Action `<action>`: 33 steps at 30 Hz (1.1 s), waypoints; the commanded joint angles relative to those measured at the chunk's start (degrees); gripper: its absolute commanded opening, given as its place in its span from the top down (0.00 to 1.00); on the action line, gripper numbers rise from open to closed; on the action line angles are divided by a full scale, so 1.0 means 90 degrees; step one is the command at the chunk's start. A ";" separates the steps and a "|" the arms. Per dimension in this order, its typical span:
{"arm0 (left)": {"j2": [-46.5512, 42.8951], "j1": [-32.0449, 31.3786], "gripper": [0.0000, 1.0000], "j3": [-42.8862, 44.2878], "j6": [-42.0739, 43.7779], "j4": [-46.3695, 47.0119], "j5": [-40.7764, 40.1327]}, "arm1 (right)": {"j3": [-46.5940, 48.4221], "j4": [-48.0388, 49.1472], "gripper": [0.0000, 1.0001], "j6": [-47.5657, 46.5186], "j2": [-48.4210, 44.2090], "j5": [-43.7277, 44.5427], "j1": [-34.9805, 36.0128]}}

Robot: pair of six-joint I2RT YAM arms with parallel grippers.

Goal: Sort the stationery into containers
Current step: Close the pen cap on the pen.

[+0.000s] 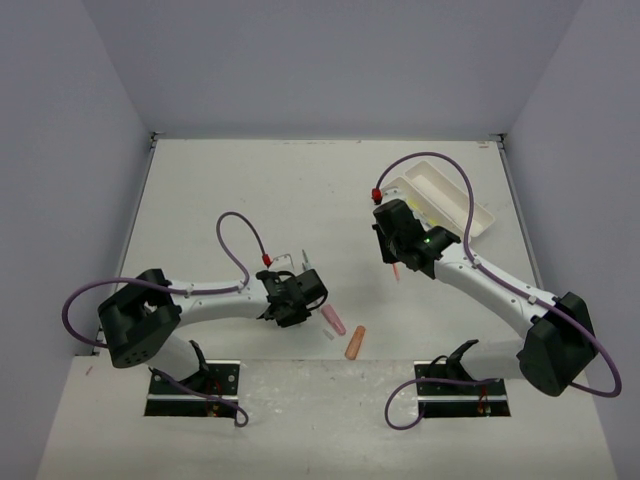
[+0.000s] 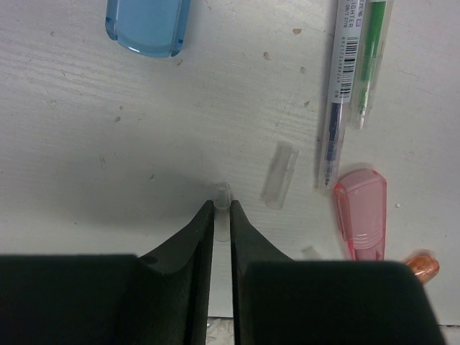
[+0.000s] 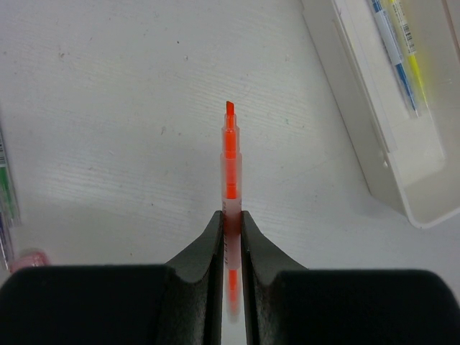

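A white counter [image 1: 220, 200], scuffed and speckled, is serving as the floor of a booth. Plain pale lavender walls [image 1: 330, 60] are closing it in on the left, far and right sides. The white tray [image 1: 445, 190] is lying at a slant at the far right. In the right wrist view, a blue pen [image 3: 392, 43] and a yellow pen [image 3: 411, 61] are resting side by side in one of its long compartments.

The left arm is stretching low from its near-left base toward the middle of the counter. The left end effector [image 2: 223, 210] is clenching a small clear tube [image 2: 223, 191], whose end is poking out past the fingertips. A clear cap [image 2: 279, 175] is lying just beside it, with a pink cap [image 2: 361, 213] and an orange cap [image 2: 422, 266] near that. A dark-ink pen [image 2: 341, 93] and a green pen [image 2: 370, 61] are lying side by side. A blue cap [image 2: 147, 25] is sitting well apart from them.

The right arm is reaching far and left from its near-right base, wrist tipped downward. The right end effector [image 3: 230, 215] is grasping an uncapped orange highlighter [image 3: 230, 144]. The chisel tip is sticking out beyond the fingers over bare counter, left of the tray and outside it.
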 commanded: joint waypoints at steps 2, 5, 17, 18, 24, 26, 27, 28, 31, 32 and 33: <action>0.0072 -0.0030 0.86 -0.0347 0.0152 0.0070 0.0100 | -0.0020 0.0183 1.00 -0.0065 -0.0155 -0.0107 -0.0016; 0.0127 -0.0030 0.85 -0.0422 0.0217 0.0089 0.0100 | -0.0020 0.0183 1.00 -0.0066 -0.0183 -0.0115 -0.0016; -0.1178 -0.0030 1.00 -0.0421 0.2242 0.1335 -0.0226 | -0.0607 0.1265 1.00 0.0060 -0.1653 -0.1853 -0.0016; -0.1367 -0.0023 1.00 -0.0387 0.2832 0.1777 -0.0237 | -0.0775 0.1515 1.00 0.0131 -0.1969 -0.2208 -0.0016; -0.2441 0.0009 1.00 0.0592 0.4471 0.2611 -0.0846 | -0.2363 0.3418 1.00 0.1019 -0.3334 -0.3648 0.0001; -0.2720 0.0019 1.00 0.0717 0.4941 0.3153 -0.0810 | -0.2733 0.4381 1.00 0.1398 -0.3564 -0.4218 0.0022; -0.2862 0.0024 1.00 0.0713 0.5187 0.3484 -0.0748 | -0.2885 0.4697 1.00 0.1477 -0.3657 -0.4416 0.0060; -0.3089 0.0025 1.00 0.0697 0.5494 0.4027 -0.0570 | -0.3045 0.5016 1.00 0.1741 -0.3760 -0.4551 0.0179; -0.3651 0.0015 1.00 0.0599 0.6022 0.5171 0.0034 | -0.3139 0.5503 1.00 0.2120 -0.3984 -0.4323 0.0771; -0.3733 0.0019 1.00 0.0553 0.6068 0.5366 0.0182 | -0.3107 0.5570 1.00 0.2096 -0.4015 -0.4148 0.1016; -0.3860 0.0019 1.00 0.0486 0.6110 0.5603 0.0363 | -0.3037 0.5597 1.00 0.2069 -0.4018 -0.4000 0.1312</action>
